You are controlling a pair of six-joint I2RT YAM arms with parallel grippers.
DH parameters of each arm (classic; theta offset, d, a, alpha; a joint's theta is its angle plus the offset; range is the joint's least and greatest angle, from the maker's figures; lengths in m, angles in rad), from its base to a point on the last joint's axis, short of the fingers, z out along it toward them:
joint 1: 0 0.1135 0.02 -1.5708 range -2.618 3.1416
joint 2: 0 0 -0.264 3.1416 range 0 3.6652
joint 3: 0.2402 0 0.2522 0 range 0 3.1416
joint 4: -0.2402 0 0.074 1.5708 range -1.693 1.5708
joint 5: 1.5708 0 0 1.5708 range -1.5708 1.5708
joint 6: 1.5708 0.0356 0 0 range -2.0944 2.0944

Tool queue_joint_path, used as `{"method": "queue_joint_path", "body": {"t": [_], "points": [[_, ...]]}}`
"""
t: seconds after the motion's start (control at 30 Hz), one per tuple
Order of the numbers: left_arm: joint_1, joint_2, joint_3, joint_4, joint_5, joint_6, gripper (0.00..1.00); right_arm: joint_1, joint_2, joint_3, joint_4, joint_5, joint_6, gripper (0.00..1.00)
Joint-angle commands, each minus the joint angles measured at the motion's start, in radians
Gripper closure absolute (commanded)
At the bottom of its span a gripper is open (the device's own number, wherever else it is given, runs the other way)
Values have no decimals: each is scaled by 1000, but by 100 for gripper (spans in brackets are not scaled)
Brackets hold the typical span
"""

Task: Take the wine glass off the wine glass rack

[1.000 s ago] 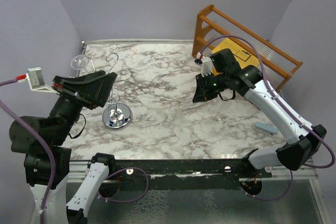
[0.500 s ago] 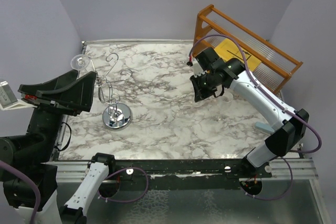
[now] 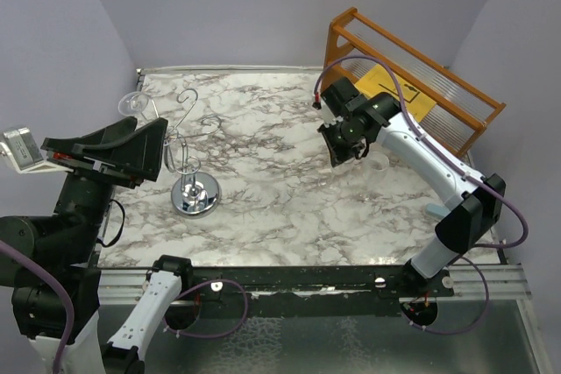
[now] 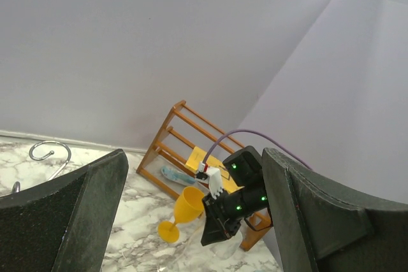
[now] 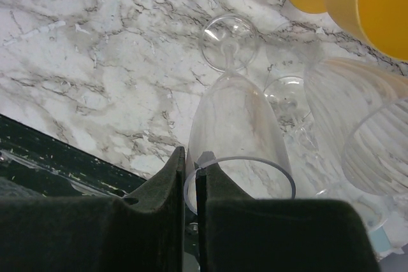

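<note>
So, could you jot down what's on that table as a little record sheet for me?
surface: marble table
stand: wine glass rack, silvery wire, on the left side
on the stand: one hanging glass at its far-left curl
left jaws: open wide, holding nothing, near the stand
right jaws: shut on the rim of a clear flute
beside the flute: yellow goblet, ribbed glass
back right: wooden slatted shelf
</note>
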Motion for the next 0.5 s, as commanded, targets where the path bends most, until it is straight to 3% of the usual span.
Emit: {"method": "queue_joint_path", "body": {"t": [0.0,0.27,0.47], "points": [[-4,4,2,1,-8,9,11,5,30,42,-2,29,-24,99],[-5,3,-2,0,-8,10,11,5,54,61,-15,54,-29,99],[-5,4,-11,-4,-9,13,11,5,51,80,-18,58,-37,78]]}}
